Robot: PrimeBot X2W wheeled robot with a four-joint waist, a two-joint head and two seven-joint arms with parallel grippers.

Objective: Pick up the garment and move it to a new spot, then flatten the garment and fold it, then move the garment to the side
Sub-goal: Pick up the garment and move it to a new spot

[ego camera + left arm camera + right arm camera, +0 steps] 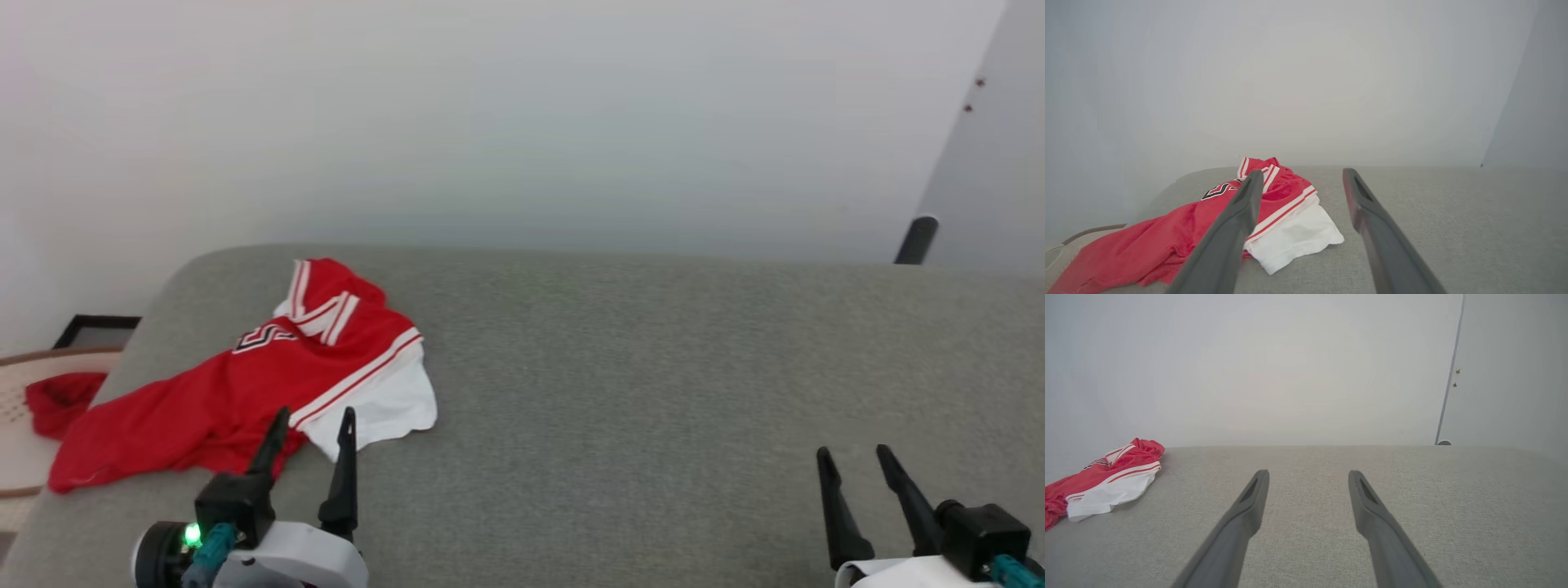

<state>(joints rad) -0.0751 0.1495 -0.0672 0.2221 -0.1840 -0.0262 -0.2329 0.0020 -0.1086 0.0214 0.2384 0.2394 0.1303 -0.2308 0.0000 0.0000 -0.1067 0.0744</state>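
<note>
The garment (245,384) lies crumpled at the left end of a grey cushioned surface (637,392): red body, one white sleeve (388,408) spread toward the middle, striped trim and black-and-white lettering near its far end. It also appears as the garment (1188,228) in the left wrist view and the garment (1106,484) at the left of the right wrist view. My left gripper (314,420) is open just in front of it, with the tips over the hem and sleeve edge and nothing held. My right gripper (853,457) is open over bare fabric at the lower right.
A beige basket (20,400) with a small red cloth (57,400) sits on the floor past the surface's left edge, beside a dark frame (98,329). A pale wall rises behind. A dark post (914,239) stands at the back right.
</note>
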